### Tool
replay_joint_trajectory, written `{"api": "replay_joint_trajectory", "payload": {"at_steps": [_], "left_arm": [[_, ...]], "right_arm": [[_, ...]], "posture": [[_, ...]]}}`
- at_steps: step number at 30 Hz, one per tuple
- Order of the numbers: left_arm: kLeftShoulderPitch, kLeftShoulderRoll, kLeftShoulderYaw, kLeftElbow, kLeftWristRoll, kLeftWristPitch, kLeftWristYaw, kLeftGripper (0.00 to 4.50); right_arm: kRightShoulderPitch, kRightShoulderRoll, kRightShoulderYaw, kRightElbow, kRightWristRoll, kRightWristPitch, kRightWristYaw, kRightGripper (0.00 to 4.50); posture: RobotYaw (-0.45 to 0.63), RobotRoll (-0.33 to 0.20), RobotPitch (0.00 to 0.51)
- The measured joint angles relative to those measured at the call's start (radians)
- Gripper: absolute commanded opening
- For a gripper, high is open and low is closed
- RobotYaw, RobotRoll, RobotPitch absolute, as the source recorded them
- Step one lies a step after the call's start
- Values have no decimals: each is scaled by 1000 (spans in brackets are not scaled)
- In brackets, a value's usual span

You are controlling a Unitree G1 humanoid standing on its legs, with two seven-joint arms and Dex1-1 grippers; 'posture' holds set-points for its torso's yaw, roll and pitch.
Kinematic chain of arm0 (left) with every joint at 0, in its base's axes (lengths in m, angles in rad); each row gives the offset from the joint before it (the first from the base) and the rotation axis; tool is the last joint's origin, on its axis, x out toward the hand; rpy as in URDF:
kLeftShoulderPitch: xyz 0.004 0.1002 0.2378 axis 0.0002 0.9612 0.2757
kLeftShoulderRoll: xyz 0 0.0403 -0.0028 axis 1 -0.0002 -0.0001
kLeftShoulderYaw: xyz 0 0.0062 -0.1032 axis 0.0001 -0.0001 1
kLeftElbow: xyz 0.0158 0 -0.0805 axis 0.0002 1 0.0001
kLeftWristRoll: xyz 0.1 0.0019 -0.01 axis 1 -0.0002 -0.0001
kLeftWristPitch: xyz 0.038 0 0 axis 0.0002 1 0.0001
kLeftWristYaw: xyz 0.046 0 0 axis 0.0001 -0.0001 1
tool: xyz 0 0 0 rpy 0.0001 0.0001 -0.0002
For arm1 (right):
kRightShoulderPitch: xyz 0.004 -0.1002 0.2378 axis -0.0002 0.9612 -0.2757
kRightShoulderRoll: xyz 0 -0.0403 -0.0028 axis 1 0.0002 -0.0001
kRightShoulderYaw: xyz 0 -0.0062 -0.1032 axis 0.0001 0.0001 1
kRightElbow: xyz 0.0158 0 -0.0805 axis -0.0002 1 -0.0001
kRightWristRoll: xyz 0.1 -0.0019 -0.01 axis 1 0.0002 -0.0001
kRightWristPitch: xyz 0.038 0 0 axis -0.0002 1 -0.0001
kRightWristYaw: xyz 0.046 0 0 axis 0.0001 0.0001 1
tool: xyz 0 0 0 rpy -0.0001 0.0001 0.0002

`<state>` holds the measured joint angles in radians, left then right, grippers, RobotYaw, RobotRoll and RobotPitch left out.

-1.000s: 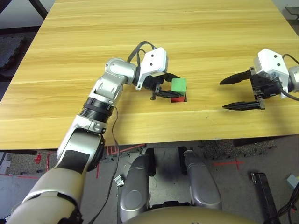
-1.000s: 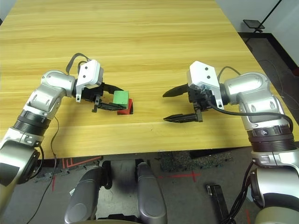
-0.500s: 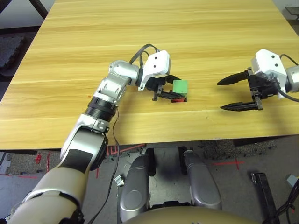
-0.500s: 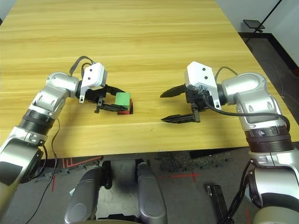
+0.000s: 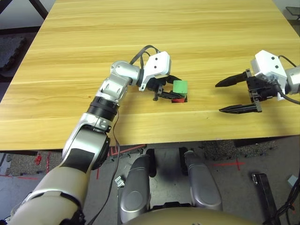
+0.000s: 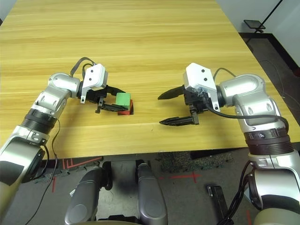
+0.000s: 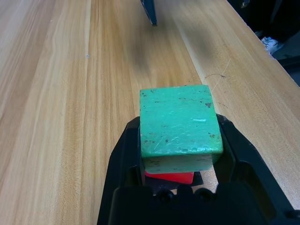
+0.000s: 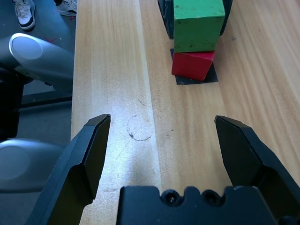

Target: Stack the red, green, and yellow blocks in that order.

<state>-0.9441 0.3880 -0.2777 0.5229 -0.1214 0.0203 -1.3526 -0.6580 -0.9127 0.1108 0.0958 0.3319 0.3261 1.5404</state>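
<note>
Worktop: pale wooden worktop (image 5: 140,28) with lengthwise grain; dark floor beyond its near edge.
Black patch: flat black square (image 8: 209,77) on the wood, under the stack, its edges showing around the red base.
Red block: red block (image 8: 192,64) sits on the black patch, near the front edge of the worktop, right at the left gripper.
Green block: green block (image 5: 180,86) rests on top of the red block, set a little askew so its edges do not line up with the red one; scuffed upper face seen from the left wrist.
Left gripper: left gripper (image 5: 169,87) reaches in from the robot's left, its two black fingers either side of the green block and closed against its sides.
Right gripper: right gripper (image 6: 166,108) hovers well apart from the stack on the robot's right, fingers spread wide with nothing between them, pointing toward the blocks.
Yellow block: cannot tell where it is.
</note>
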Motion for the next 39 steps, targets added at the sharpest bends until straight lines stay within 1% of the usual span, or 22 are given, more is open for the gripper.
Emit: {"api": "replay_joint_trajectory", "payload": {"at_steps": [2, 5, 6, 11, 16, 23, 27, 34, 39], "left_arm": [[-1, 6, -9, 6, 14, 11, -6, 3368], [-1, 12, -22, 9, 31, 39, -24, 4398], [-1, 14, -24, 8, 32, 49, -29, 4484], [-1, 25, -30, 5, 33, 96, -50, 4484], [-1, 36, -30, 4, 38, 110, -49, 4484], [-47, 19, 9, 57, 37, 108, 26, 4484], [-50, 11, 21, 73, 37, 107, 46, 4484], [-49, 42, 20, 47, 33, 111, -14, 4484], [-33, 50, 20, 42, 32, 126, -37, 4484]], "right_arm": [[2, 0, 0, -6, 3, 7, 0, 4500], [5, 0, 0, -11, 3, 14, 0, 4500], [6, 0, 0, -14, 3, 14, 0, 4500], [12, 0, 0, -22, 4, 23, -1, 4500], [16, 0, 0, -28, 4, 29, -1, 4500], [15, 0, 0, -36, 5, 31, 7, 4500], [15, 7, 0, -37, 5, 31, 15, 4500], [2, 22, 3, -26, 4, 30, 17, 4500], [-20, 39, 12, 0, 1, 21, 17, 4500]], "posture": [[264, 105, 263], [262, 106, 262], [262, 108, 262], [264, 112, 260], [269, 111, 259], [279, 111, 259], [286, 112, 258], [301, 113, 260], [309, 110, 260]]}}
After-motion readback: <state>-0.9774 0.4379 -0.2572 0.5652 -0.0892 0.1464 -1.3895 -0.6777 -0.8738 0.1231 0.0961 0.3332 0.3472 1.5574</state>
